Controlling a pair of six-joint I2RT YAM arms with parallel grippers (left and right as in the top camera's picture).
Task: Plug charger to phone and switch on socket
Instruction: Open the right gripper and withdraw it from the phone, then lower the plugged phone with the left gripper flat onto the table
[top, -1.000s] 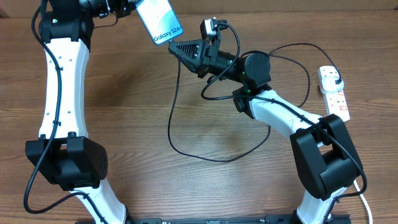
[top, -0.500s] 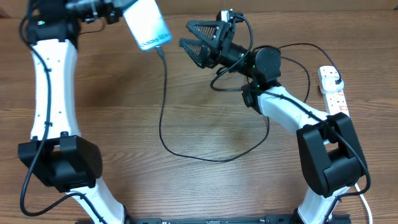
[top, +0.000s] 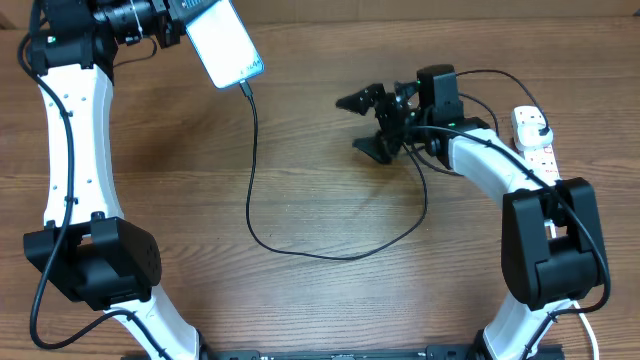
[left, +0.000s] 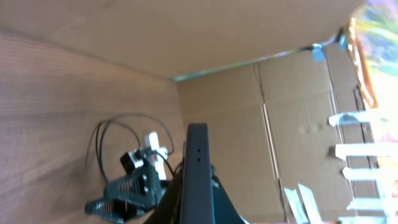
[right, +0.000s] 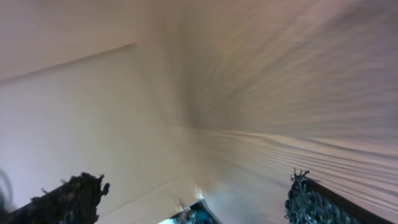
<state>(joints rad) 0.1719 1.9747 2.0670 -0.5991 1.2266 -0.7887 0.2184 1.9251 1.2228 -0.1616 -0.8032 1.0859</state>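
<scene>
1. Pinches the phone (top: 225, 42) by its upper end with the left hand (top: 188, 14), near the far left corner of the wooden desk (top: 150, 200), glowing screen turned to the overhead camera.
2. Meets the phone's lower end with the connector tip of the charger (top: 252, 170), then runs that thin black cable down the desk in a wide loop and up toward the right arm.
3. Ends the cable at a black plug seated in the socket (top: 543, 162), a white strip lying at the desk's right edge.
4. Holds the right hand (top: 362, 126) spread wide and empty, between phone and socket, well apart from the phone.
5. Shows the phone edge-on in the left wrist view, a cardboard wall (left: 280, 124) behind.
6. Blurs in the right wrist view, with only two dark fingertips (right: 68, 196) far apart.
</scene>
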